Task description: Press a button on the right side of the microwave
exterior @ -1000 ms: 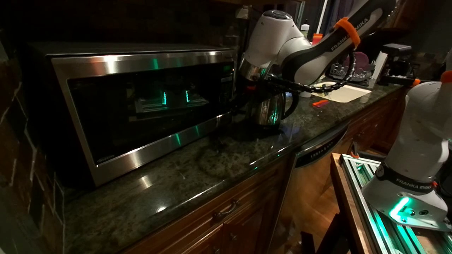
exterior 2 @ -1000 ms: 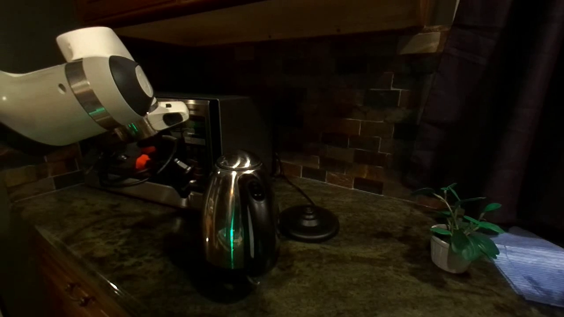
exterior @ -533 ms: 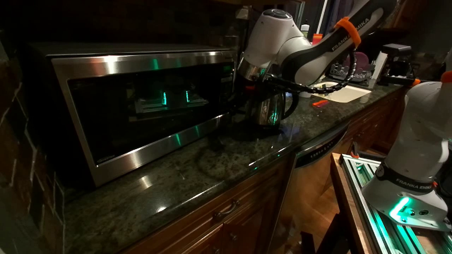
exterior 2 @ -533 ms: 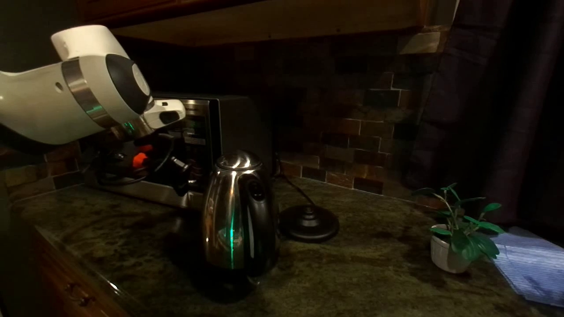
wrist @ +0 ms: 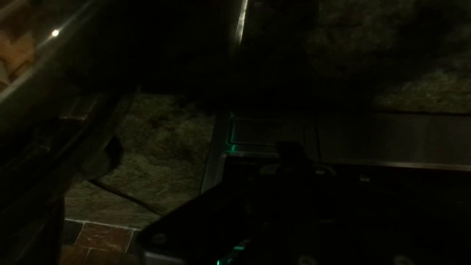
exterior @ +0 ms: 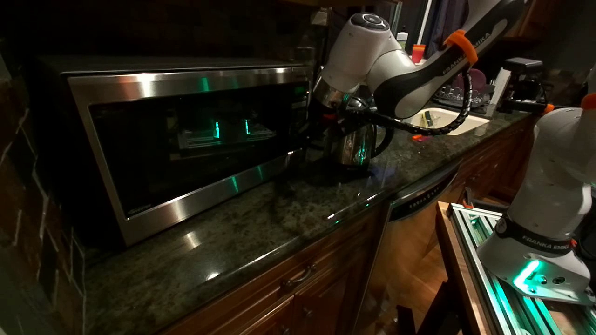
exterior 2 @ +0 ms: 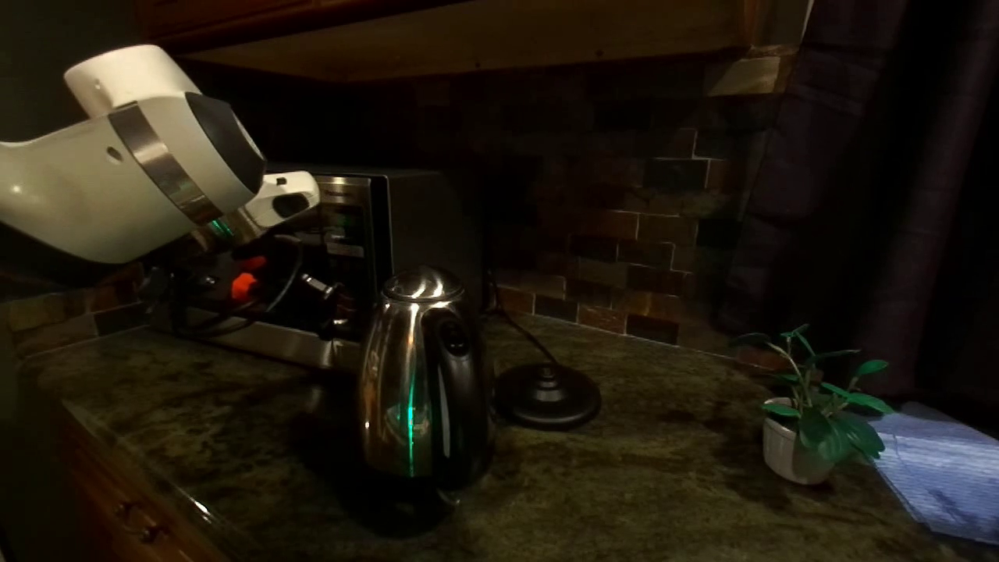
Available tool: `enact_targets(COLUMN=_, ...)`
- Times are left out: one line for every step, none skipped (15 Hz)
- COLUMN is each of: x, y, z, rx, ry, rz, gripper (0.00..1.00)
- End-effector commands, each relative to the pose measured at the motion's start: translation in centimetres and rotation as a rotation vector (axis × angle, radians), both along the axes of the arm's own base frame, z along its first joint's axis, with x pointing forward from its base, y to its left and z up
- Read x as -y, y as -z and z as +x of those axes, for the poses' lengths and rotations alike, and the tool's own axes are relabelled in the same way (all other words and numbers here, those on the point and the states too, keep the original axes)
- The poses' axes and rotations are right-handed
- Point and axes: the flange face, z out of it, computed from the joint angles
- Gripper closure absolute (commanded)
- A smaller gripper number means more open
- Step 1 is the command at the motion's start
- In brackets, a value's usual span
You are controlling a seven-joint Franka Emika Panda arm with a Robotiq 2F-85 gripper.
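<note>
The microwave [exterior: 186,139] has a steel frame and a dark glass door, which is closed. Its dark control strip [exterior 2: 343,226] is on its right side, with a small green display; single buttons are too dark to tell apart. In the wrist view its steel lower frame [wrist: 386,140] shows a rectangular raised panel [wrist: 263,131]. My gripper [wrist: 292,149] looks shut, with nothing seen in it. Its dark fingertips are close in front of the lower control strip; contact cannot be told. In both exterior views the gripper [exterior: 308,138] [exterior 2: 337,312] is dark and hard to make out.
A steel kettle [exterior 2: 406,382] [exterior: 351,146] stands on the counter [exterior: 260,223] close beside my gripper. The kettle base [exterior 2: 549,394] and its cord are behind it. A potted plant [exterior 2: 796,453] stands farther along. Wooden cabinets [exterior 2: 468,47] hang above the microwave.
The wrist has shifted slightly left and tilted in an exterior view, and the forearm has dropped a little. The fingertips stay near the control strip. The microwave and kettle have not moved.
</note>
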Motion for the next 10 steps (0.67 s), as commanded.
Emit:
enact_targets(x=-0.1, y=0.6, z=-0.1, rx=0.04, ry=0.001, rz=-0.018, gripper=1.0)
enact_targets(x=-0.1, y=0.8, z=0.0, rx=0.042, ry=-0.001, rz=-0.023, gripper=1.0)
enact_targets(x=-0.1, y=1.0, z=0.0, rx=0.043, ry=-0.003, rz=-0.025, gripper=1.0)
enact_targets(x=-0.2, y=1.1, z=-0.1, rx=0.047, ry=-0.013, rz=-0.03, gripper=1.0)
enact_targets(x=-0.3, y=1.2, z=-0.1, rx=0.049, ry=-0.02, rz=-0.033, gripper=1.0)
enact_targets(x=-0.4, y=1.4, z=-0.1, rx=0.049, ry=-0.027, rz=-0.033, gripper=1.0)
enact_targets(x=-0.5, y=1.5, z=-0.1, rx=0.049, ry=-0.032, rz=-0.033, gripper=1.0)
enact_targets(x=-0.5, y=1.7, z=-0.1, rx=0.049, ry=-0.042, rz=-0.036, gripper=1.0)
enact_targets(x=-0.5, y=1.9, z=-0.1, rx=0.051, ry=-0.049, rz=-0.036, gripper=1.0)
enact_targets(x=-0.5, y=1.9, z=0.0, rx=0.06, ry=-0.055, rz=-0.04, gripper=1.0)
